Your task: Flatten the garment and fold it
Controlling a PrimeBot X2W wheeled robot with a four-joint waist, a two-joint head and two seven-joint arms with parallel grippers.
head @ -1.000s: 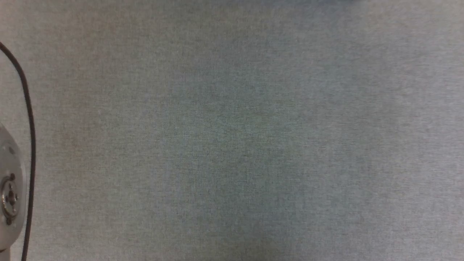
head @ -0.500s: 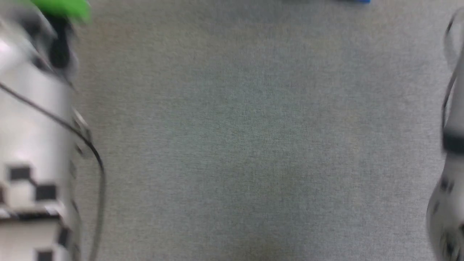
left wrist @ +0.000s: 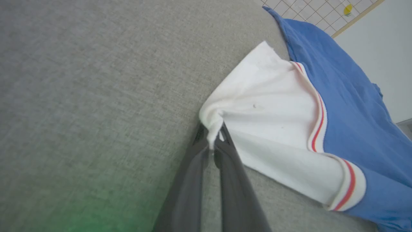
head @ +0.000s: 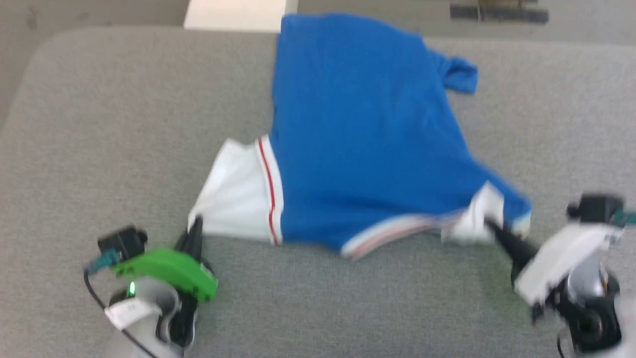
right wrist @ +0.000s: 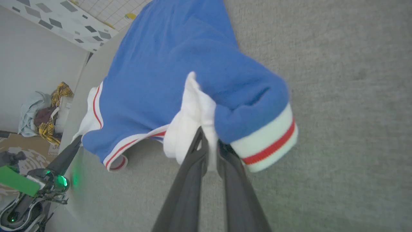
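The garment (head: 362,149), a royal-blue jersey with white sleeves and red-and-white trim, lies spread across the grey table with its far hem hanging over the table's back edge. My left gripper (head: 195,224) is shut on the tip of the white left sleeve (left wrist: 273,116); the pinched cloth bunches between the left gripper's (left wrist: 211,143) dark fingers. My right gripper (head: 491,226) is shut on the bunched white cloth of the right sleeve (right wrist: 193,119), beside a blue fold with a striped cuff (right wrist: 270,145). The right gripper (right wrist: 209,146) holds that corner slightly off the table.
The grey cloth-covered table (head: 124,124) has rounded far corners and bare room on both sides of the garment. Beyond its back edge is floor with a pale panel (head: 236,14). A pile of clothes (right wrist: 45,109) lies on the floor past the table.
The head camera has swung up: earlier it showed bare grey table and blurred arm parts, now the garment and both grippers. Both grips have stayed shut.
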